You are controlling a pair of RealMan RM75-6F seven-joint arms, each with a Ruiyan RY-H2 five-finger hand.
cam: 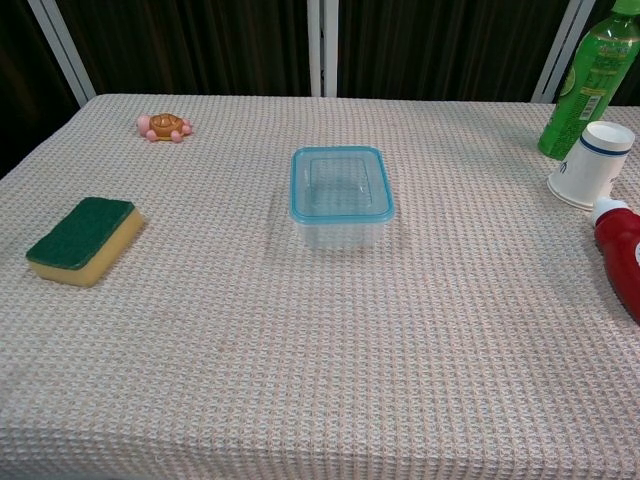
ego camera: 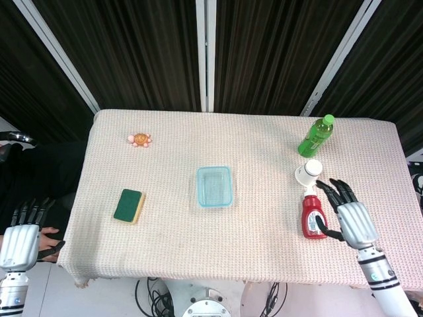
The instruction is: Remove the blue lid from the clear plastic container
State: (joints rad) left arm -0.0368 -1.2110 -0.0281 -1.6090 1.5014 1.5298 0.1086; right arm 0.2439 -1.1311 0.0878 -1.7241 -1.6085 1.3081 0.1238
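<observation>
The clear plastic container (ego camera: 214, 187) (cam: 341, 212) sits at the table's middle with its blue lid (ego camera: 214, 185) (cam: 341, 184) on top. My right hand (ego camera: 345, 214) hovers open over the right part of the table, fingers spread, just right of the red bottle (ego camera: 313, 215), well right of the container. My left hand (ego camera: 21, 232) hangs open off the table's left edge near the front corner. Neither hand appears in the chest view.
A green-and-yellow sponge (ego camera: 129, 205) (cam: 83, 238) lies left of the container. A small orange turtle toy (ego camera: 139, 139) (cam: 164, 127) is at the back left. A green bottle (ego camera: 316, 135) (cam: 592, 78), white cup (ego camera: 308, 172) (cam: 592, 164) and red bottle (cam: 620, 251) line the right side.
</observation>
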